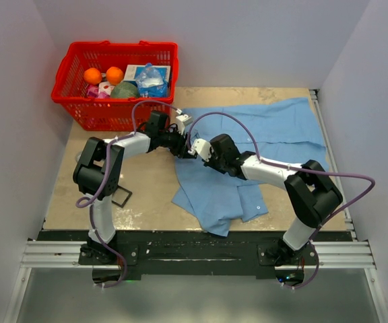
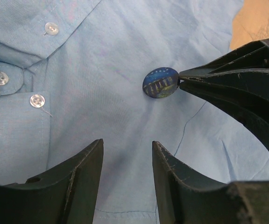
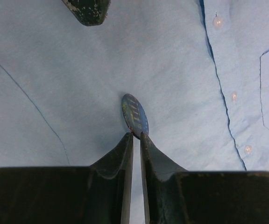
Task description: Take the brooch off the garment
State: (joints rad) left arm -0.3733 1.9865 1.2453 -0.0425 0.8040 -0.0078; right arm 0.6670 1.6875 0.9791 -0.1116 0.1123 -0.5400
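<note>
From above, the light blue shirt point(image 1: 275, 128) is seen spread over the right half of the table point(image 1: 147, 188), with bare tabletop left of its edge. In the left wrist view, the left gripper point(image 2: 127, 149) is held parted and empty beside the brooch point(image 2: 160, 82) on the cloth. In the right wrist view, the brooch's rim is pinched by the right gripper point(image 3: 137, 136).
</note>
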